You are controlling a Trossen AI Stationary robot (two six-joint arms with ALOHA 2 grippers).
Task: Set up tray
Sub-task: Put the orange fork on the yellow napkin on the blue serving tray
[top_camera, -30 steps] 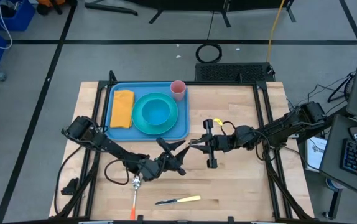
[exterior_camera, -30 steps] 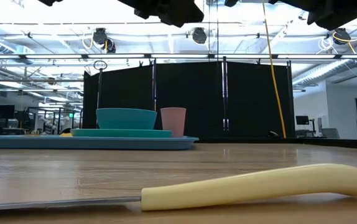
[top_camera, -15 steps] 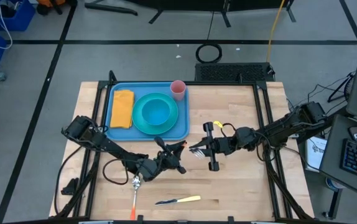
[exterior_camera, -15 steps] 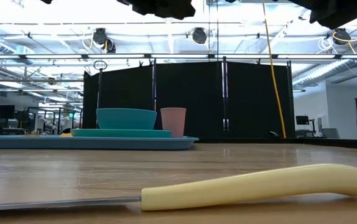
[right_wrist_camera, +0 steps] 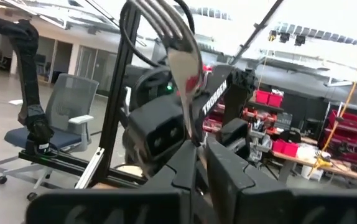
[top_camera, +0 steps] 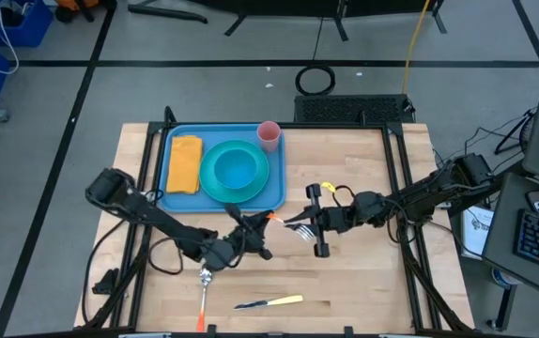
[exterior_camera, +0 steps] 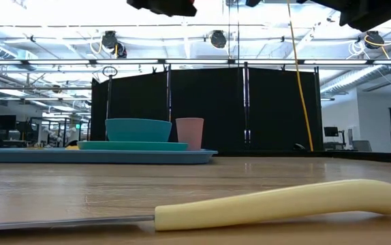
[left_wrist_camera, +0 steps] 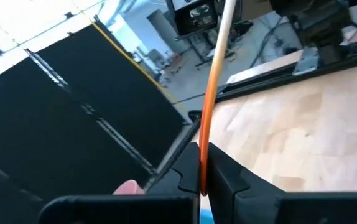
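Observation:
A fork with an orange handle and silver tines hangs in the air over the table's middle, between my two grippers. My left gripper is shut on its handle, and my right gripper is shut on its metal part. The light-blue tray lies at the far left of the table. It holds a yellow napkin, a teal bowl on a plate and a pink cup. In the low view the fork does not show. My left gripper pinches the fork's orange handle between its two fingers, which come about level from the table's left. The handle runs on past the fingertips toward the metal end, and the fork is clear of the table. My right gripper pinches the fork's metal neck just below the tines between its two fingers. They come from the table's right, slanting slightly upward. The tines stick out past the fingertips.
An orange-handled spoon and a yellow-handled knife lie near the table's front edge; the knife fills the low view's foreground. Bare wood lies to the right of the tray and under the grippers. Cables trail along both table sides.
My left gripper, partly open a second ago beside the fork, has shut on its orange handle and risen a little. My right gripper has kept its place with the fork.

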